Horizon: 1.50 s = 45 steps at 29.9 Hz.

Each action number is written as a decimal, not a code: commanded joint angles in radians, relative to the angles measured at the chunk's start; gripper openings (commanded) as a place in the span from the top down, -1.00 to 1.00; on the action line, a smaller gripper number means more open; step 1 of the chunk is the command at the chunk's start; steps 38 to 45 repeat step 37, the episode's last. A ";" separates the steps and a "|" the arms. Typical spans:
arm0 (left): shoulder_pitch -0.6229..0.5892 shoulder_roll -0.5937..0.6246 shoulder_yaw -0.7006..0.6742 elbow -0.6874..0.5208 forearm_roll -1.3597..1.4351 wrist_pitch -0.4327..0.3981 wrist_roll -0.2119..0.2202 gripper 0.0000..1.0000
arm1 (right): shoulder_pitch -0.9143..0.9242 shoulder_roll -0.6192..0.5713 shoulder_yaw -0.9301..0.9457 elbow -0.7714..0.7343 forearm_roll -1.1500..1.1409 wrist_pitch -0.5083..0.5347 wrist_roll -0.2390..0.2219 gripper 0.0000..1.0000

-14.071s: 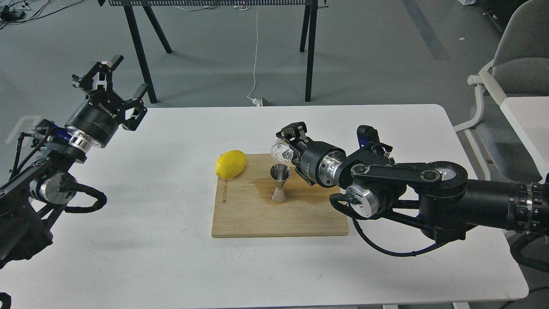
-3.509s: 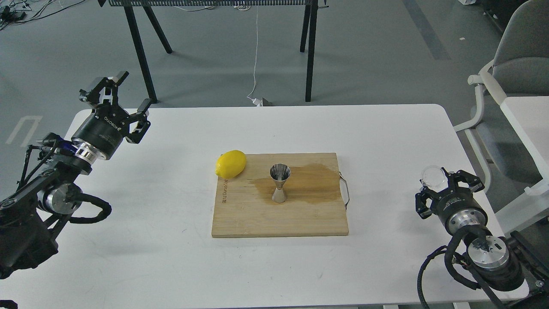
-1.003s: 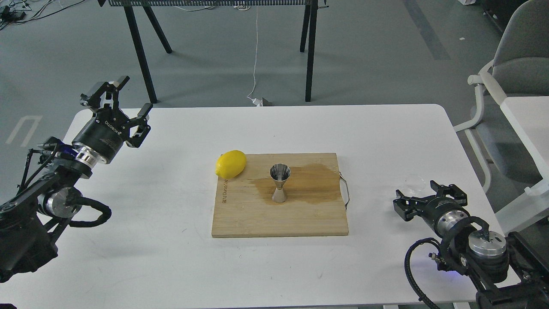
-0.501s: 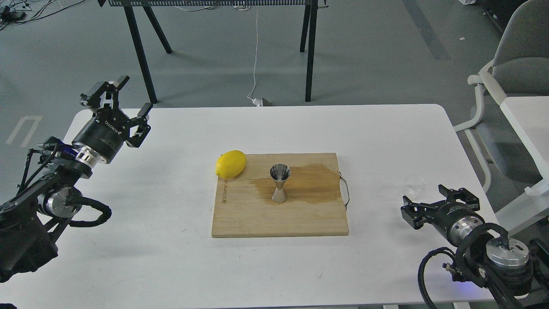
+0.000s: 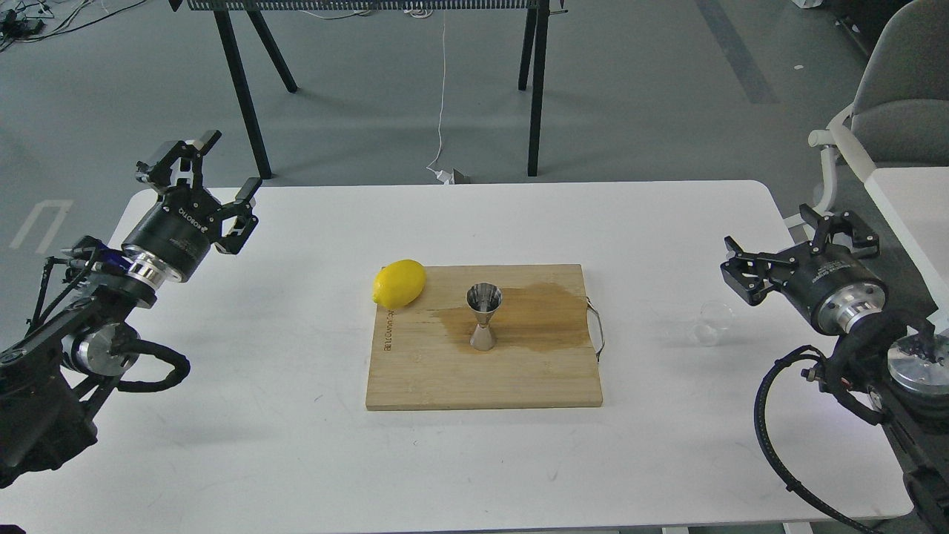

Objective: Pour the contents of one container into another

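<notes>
Standing upright near the middle of a wooden cutting board (image 5: pixel 445 378), the steel jigger (image 5: pixel 483 317) is seen with a dark wet stain (image 5: pixel 534 319) spread on the board around it and out toward 3 o'clock. A lemon (image 5: pixel 399 283) is found at the board's 10 o'clock corner, touching its edge. The clear glass cup (image 5: pixel 712 321) is set on the white table (image 5: pixel 296 460), well apart from the board at 3 o'clock. The right gripper (image 5: pixel 799 242) is held spread wide and empty just beyond the cup, not touching it. The left gripper (image 5: pixel 200 172) is raised over the table's 10 o'clock corner, its fingers also spread wide and empty.
</notes>
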 commanded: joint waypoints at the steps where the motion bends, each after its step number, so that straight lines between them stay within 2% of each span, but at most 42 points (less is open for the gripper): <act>1: -0.010 0.004 0.000 0.000 0.000 0.000 0.000 -0.65 | 0.120 -0.024 -0.108 -0.115 -0.118 0.188 0.001 -0.98; 6: -0.015 0.007 -0.004 0.000 0.000 0.000 0.000 -0.65 | 0.235 -0.024 -0.188 -0.292 -0.201 0.396 -0.003 -0.98; 12: -0.032 0.011 -0.004 0.000 -0.001 0.000 0.000 -0.65 | 0.296 -0.024 -0.226 -0.506 -0.201 0.744 -0.029 -0.98; 19: -0.032 0.014 -0.009 0.000 -0.001 0.000 0.000 -0.65 | 0.323 -0.008 -0.231 -0.619 -0.201 0.744 -0.025 -0.98; 25: -0.036 0.013 -0.010 0.000 -0.003 0.000 0.000 -0.65 | 0.326 -0.005 -0.218 -0.619 -0.201 0.744 -0.012 -0.98; 45: -0.036 0.013 -0.007 0.000 -0.003 0.000 0.000 -0.65 | 0.339 0.002 -0.214 -0.625 -0.201 0.744 -0.012 -0.98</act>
